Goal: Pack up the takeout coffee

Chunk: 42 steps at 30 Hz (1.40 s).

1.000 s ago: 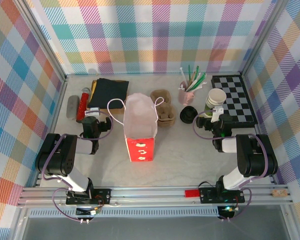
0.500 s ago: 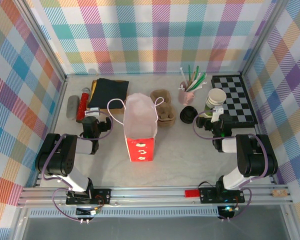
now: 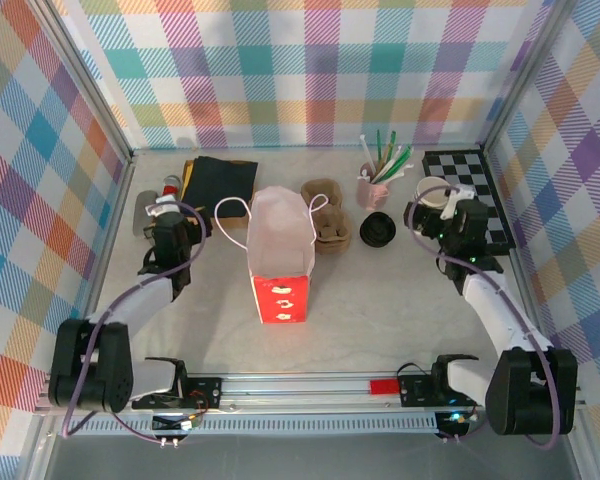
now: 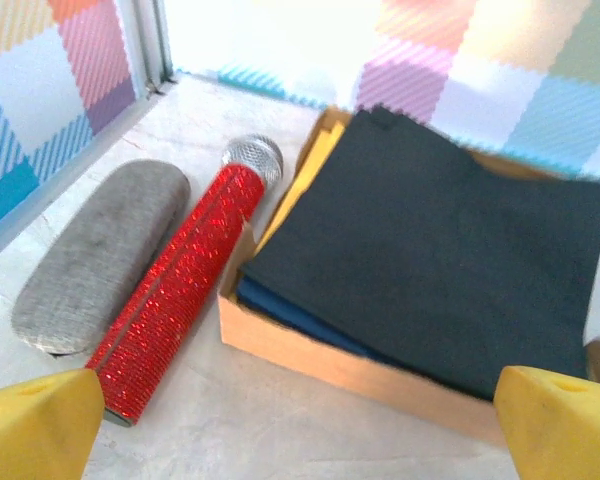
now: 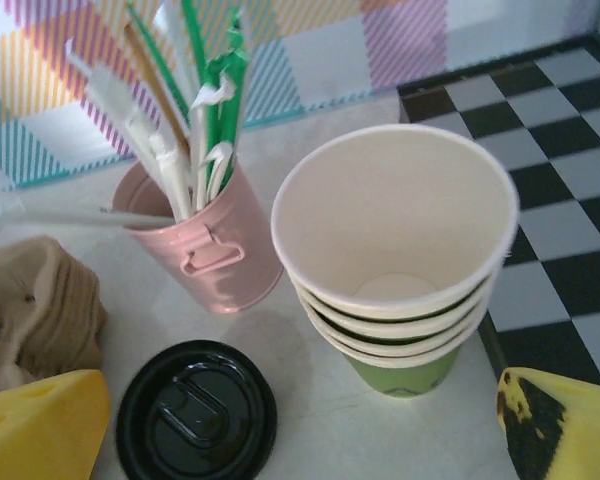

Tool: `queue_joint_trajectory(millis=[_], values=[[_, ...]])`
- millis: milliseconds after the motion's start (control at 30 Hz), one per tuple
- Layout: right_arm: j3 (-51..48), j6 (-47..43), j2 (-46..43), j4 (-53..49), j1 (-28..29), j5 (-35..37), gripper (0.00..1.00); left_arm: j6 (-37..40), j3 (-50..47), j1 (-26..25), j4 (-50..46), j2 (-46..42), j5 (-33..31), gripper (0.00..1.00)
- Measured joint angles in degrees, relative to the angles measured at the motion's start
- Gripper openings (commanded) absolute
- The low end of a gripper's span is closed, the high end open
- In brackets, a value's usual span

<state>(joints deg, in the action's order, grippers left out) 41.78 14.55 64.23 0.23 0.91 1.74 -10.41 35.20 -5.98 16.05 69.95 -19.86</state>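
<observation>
both arms are now reaching forward over the table, unfolded from the tucked pose they held a second ago, while nothing on the table is shifting. nearest, a metal rail (image 3: 310, 390) is running along the table's front edge, and behind it a wide bare strip of pale table (image 3: 380, 310) is lying open on either side of the red bag (image 3: 278, 260), which is standing upright in the middle with its mouth open. the left gripper (image 3: 163, 213) is hovering with its jaws spread wide and gripping nothing, looking down on a grey case (image 4: 95, 255), a red glitter tube (image 4: 180, 290) just beside it, and a shallow box of dark cloths (image 4: 420, 260) close to the left wall. the right gripper (image 5: 300, 425) is likewise hanging wide open and empty. a black round lid is sitting on the table just ahead of the right fingers, between a brown cup carrier (image 3: 325, 215) and a stack of open cups (image 5: 395, 260). the stack is standing just beside the checkerboard's (image 3: 470, 190) left edge. farther back, the pink cup of straws (image 5: 205, 235) is standing near the plaid back wall (image 3: 310, 70), which is closing off the room together with the side walls.
</observation>
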Motion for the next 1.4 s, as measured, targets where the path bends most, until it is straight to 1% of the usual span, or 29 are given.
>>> queue_joint_trajectory(millis=[133, 267, 467, 533, 633, 700, 767, 867, 1000, 1100, 1167, 1300, 1400], values=[[1.97, 4.24, 0.07, -10.69, -0.09, -0.48, 0.99, -5.73, 5.05, 0.00, -12.41, -6.23, 0.50, 0.99], [2.60, 5.68, 0.07, -20.31, -0.09, -0.76, 0.99, -9.79, 10.56, 0.00, -24.22, -12.00, 2.36, 0.97], [5.92, 5.64, -0.81, -27.76, 1.68, -0.92, 0.99, -12.72, 17.97, -0.92, -38.32, -18.01, 8.04, 0.93], [6.97, 5.60, -1.18, -29.44, 3.56, -0.76, 0.99, -12.94, 20.09, -2.73, -42.42, -18.95, 9.79, 0.92], [8.24, 5.55, -1.57, -31.65, 6.34, -0.22, 0.99, -13.09, 21.77, -7.54, -48.57, -21.62, 11.52, 0.91], [8.52, 5.53, -2.21, -32.98, 7.72, 0.35, 1.00, -13.68, 23.28, -10.88, -53.64, -25.24, 12.70, 0.88], [8.61, 5.53, -3.02, -34.12, 8.13, 0.92, 1.00, -14.23, 25.83, -13.07, -57.79, -28.68, 13.97, 0.88], [9.16, 5.53, -4.11, -36.00, 8.17, 1.73, 1.00, -14.21, 31.82, -14.58, -62.82, -32.96, 18.10, 0.87], [10.64, 5.55, -4.76, -37.68, 8.17, 2.40, 0.99, -13.46, 36.37, -14.64, -68.26, -37.79, 26.73, 0.86], [11.30, 5.57, -5.18, -38.49, 8.17, 2.62, 0.99, -12.48, 36.41, -14.64, -72.85, -38.88, 32.70, 0.84], [11.58, 5.60, -5.18, -38.99, 8.35, 2.82, 0.99, -12.39, 34.40, -14.64, -74.34, -39.58, 35.34, 0.82], [11.98, 5.62, -5.07, -39.98, 8.74, 3.43, 0.98, -13.38, 24.92, -14.64, -76.00, -44.06, 39.56, 0.81], [12.02, 5.62, -4.76, -40.30, 8.98, 3.82, 0.98, -14.51, 20.31, -14.64, -76.67, -47.06, 41.44, 0.79]])
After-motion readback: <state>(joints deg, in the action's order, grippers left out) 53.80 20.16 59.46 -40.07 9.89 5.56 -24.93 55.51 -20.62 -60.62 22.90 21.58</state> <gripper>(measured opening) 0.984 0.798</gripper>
